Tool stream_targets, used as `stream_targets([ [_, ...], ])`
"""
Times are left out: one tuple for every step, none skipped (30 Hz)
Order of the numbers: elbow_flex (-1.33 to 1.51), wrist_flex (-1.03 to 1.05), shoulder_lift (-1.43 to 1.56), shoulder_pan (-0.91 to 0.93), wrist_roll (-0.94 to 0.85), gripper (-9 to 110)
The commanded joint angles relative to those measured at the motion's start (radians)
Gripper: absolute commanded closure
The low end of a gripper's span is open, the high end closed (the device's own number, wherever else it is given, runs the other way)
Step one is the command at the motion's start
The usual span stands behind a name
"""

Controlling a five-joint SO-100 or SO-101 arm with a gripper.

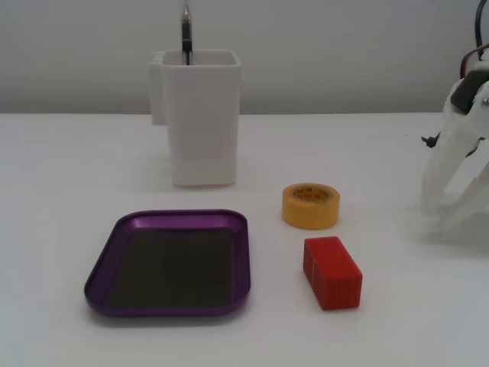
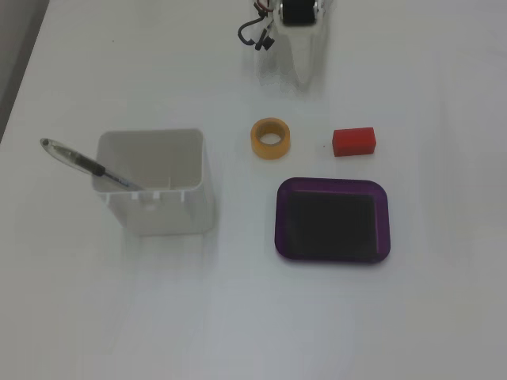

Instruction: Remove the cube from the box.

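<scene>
On the white desk (image 1: 76,160), beside the right rim of the shallow purple metallic tray (image 1: 241,252) as the low front-facing fixed view shows it, the small bright red ribbed rectangular block (image 1: 331,272) is lying flat, clear of the tray and not touching it. In a fixed view from above, the block (image 2: 353,141) is sitting between the tray's rim (image 2: 333,184) and the desk's right side. Judged from this layout, the removal is already complete; nothing seems left but parking the arm.

Containers: the tray is showing only its bare dark grey bottom, so it is holding nothing. The tall white square plastic container (image 1: 200,115) is standing upright behind the tray, and a clear-barrelled pen (image 2: 83,161) is leaning in it, its top sticking out over the rim. A yellow roll of tape (image 1: 310,205) is resting flat just behind the block, apart from it.

The white two-finger gripper (image 1: 451,210) is hanging tips-down near the desk's right edge in the low view, well apart from the block, holding nothing. Its fingers look drawn close together, yet whether they meet cannot be told.
</scene>
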Motion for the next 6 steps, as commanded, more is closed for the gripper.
stream_targets([
  [0.008, -0.014, 0.097, 0.005, 0.008, 100],
  [0.008, -0.014, 0.097, 0.005, 0.008, 100],
  [0.008, -0.015, 0.097, 0.002, 0.005, 100],
  [0.008, -0.015, 0.097, -0.002, 0.002, 100],
  [0.006, -0.015, 0.097, -0.002, 0.0, 100],
  [0.006, -0.015, 0.097, -0.002, 0.0, 100],
])
